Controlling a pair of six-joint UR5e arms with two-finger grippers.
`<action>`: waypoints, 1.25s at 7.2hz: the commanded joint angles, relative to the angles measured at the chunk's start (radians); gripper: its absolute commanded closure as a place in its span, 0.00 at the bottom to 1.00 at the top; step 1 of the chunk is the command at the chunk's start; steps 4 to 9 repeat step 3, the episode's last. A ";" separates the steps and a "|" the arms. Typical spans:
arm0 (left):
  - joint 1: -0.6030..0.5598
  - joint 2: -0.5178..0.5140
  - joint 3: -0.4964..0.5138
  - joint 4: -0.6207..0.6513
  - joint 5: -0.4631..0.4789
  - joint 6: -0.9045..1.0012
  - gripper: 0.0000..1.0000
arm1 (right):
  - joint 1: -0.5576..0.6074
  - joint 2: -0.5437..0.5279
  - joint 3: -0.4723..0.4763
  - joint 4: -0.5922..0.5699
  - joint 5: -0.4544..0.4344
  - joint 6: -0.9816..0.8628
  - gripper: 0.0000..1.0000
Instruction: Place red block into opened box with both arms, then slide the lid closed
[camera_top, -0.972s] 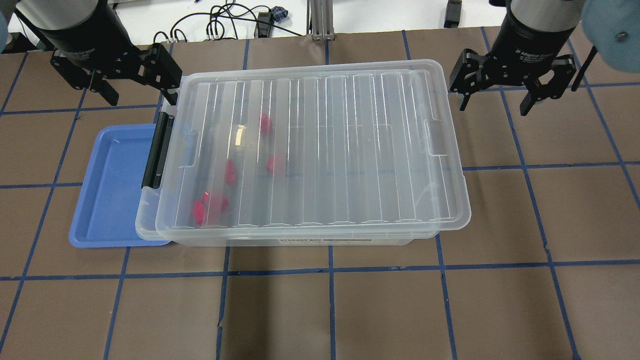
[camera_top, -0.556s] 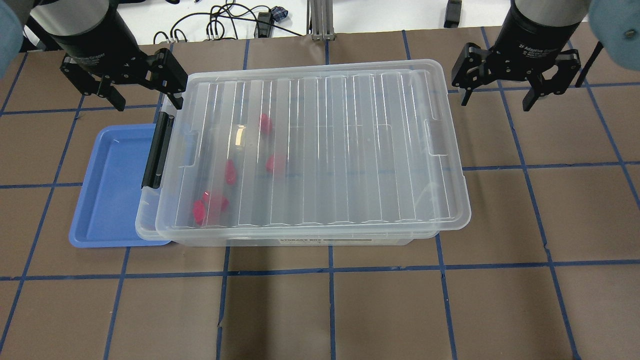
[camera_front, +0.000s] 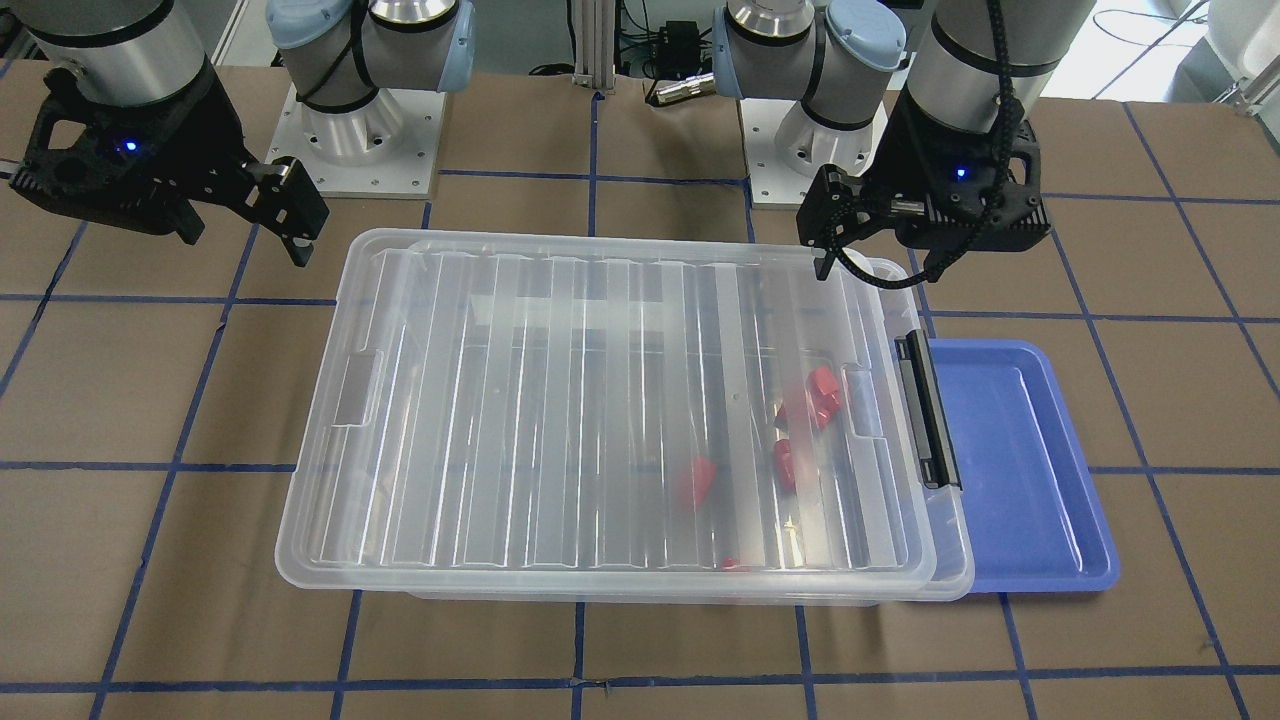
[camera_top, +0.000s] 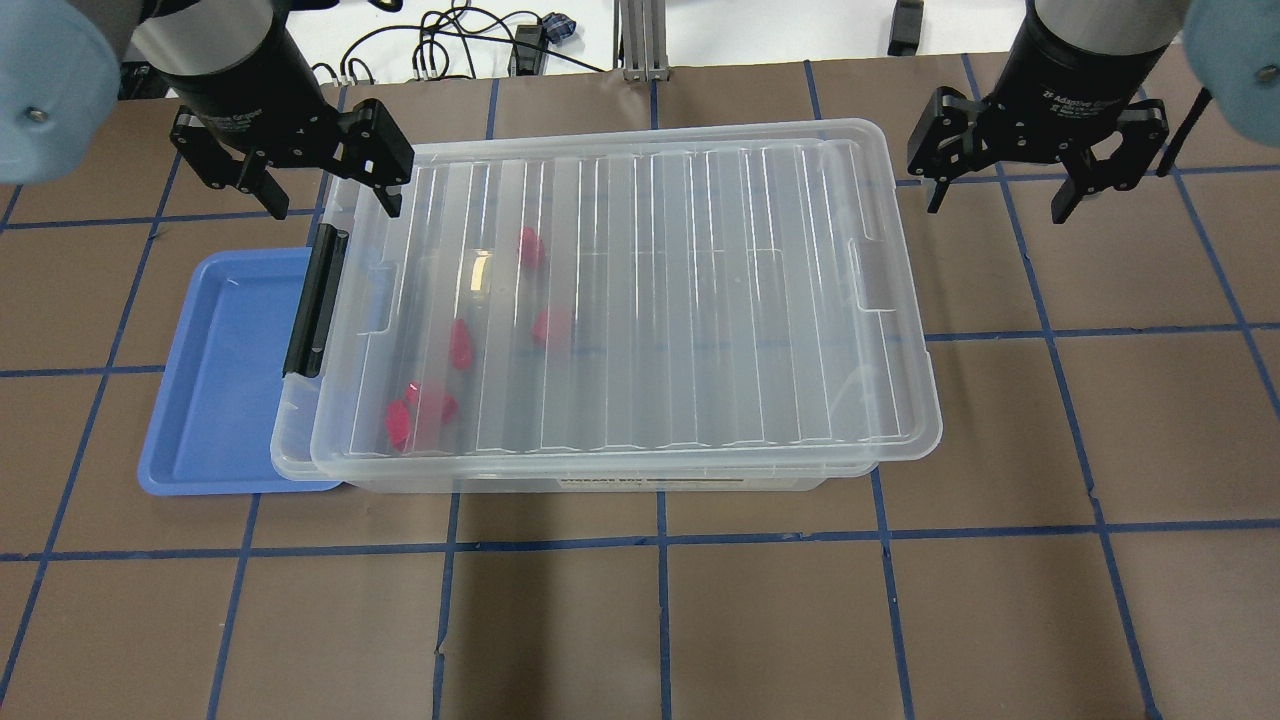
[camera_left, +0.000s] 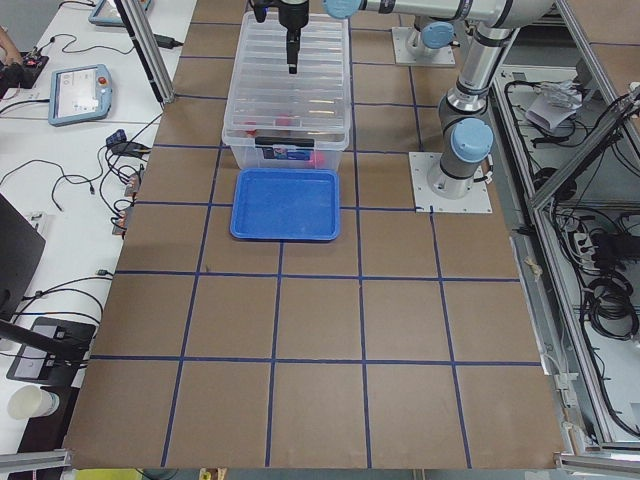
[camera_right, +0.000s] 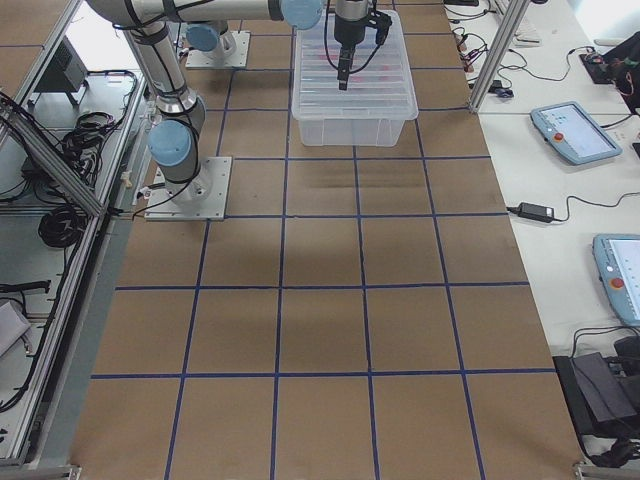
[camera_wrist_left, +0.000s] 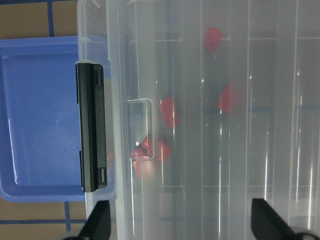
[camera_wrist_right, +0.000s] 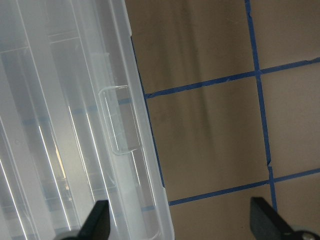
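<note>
The clear box sits mid-table with its ribbed lid lying on top, shifted slightly to the right, so a strip of box rim shows beside the black latch bar. Several red blocks lie inside under the lid, also seen as red blocks in the left wrist view. My left gripper hangs open above the box's back-left corner, one finger over the lid edge. My right gripper hangs open over bare table just right of the box's back-right corner, holding nothing.
A blue tray lies against the box's left end, partly under it. Cables and a metal post sit beyond the table's back edge. Brown table with blue tape lines stretches in front and to the right.
My left gripper has moved right, from beside the box to above its back-left corner. My right gripper has stayed in place. Box, lid and blocks have not moved.
</note>
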 joint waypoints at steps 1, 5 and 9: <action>0.003 0.013 -0.004 -0.004 0.006 0.008 0.00 | 0.000 -0.001 0.003 0.000 0.001 0.000 0.00; 0.002 0.018 -0.004 -0.009 0.008 -0.017 0.00 | 0.000 -0.003 0.001 0.001 0.011 0.000 0.00; 0.002 0.018 -0.004 -0.009 0.008 -0.017 0.00 | 0.000 -0.003 0.001 0.001 0.011 0.000 0.00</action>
